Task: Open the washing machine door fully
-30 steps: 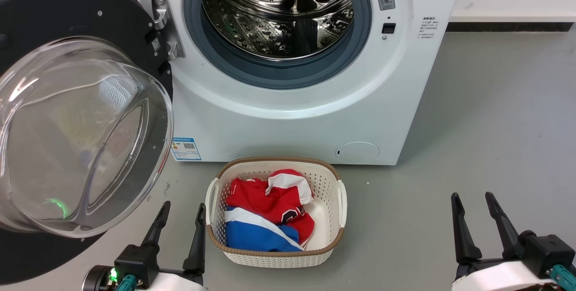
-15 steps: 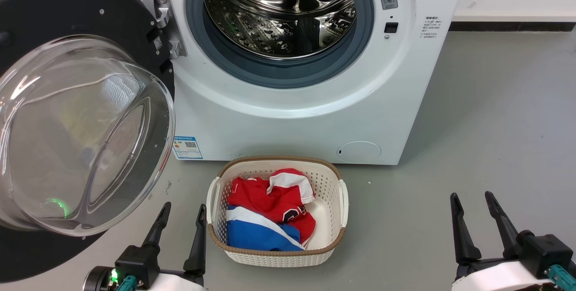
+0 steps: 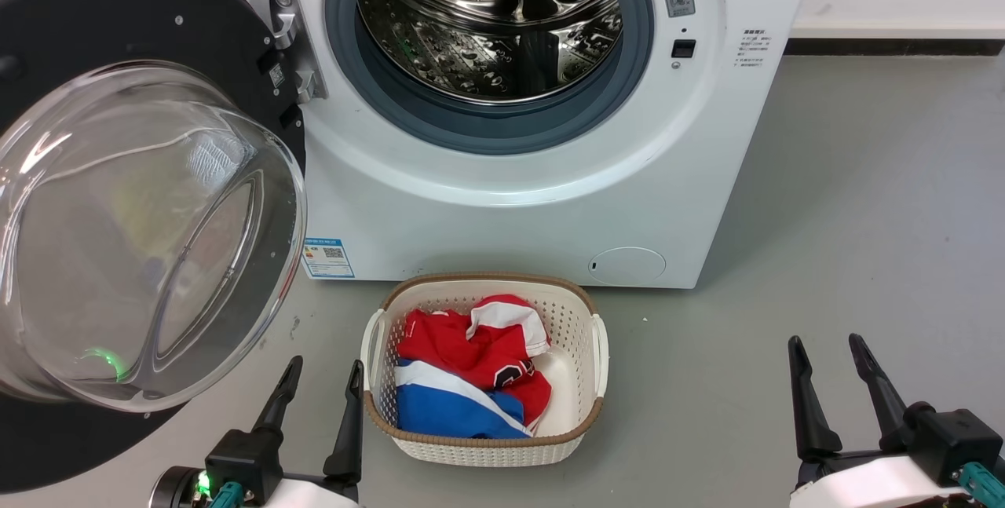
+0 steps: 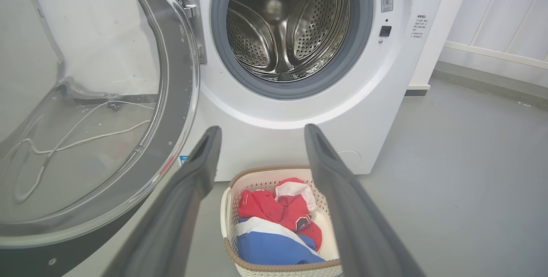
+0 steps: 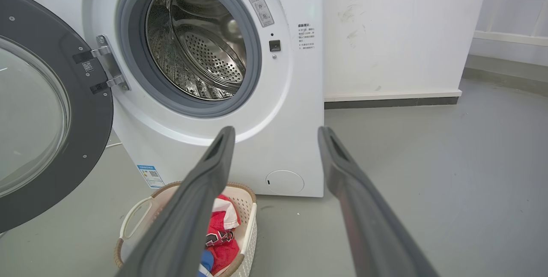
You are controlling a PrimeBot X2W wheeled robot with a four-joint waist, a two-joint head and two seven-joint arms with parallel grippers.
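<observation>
Head view: door (image 3: 141,233) stands wide open, up-left of the left gripper (image 3: 326,363), fingers spread, empty; right gripper (image 3: 824,339), spread too, lies farther.

The left claw (image 3: 327,361) has eased slightly lower in view.

head: above, downward | wrists: low, forward | shared: washing machine (image 3: 510,217), basket (image 3: 487,453)

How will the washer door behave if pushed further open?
The door should swing as one rigid piece about its metal hinge, not flex. Its bulging glass bowl looks smooth and thick: probably heavy, and a push there may slip. The black rim seems the safer contact.
</observation>
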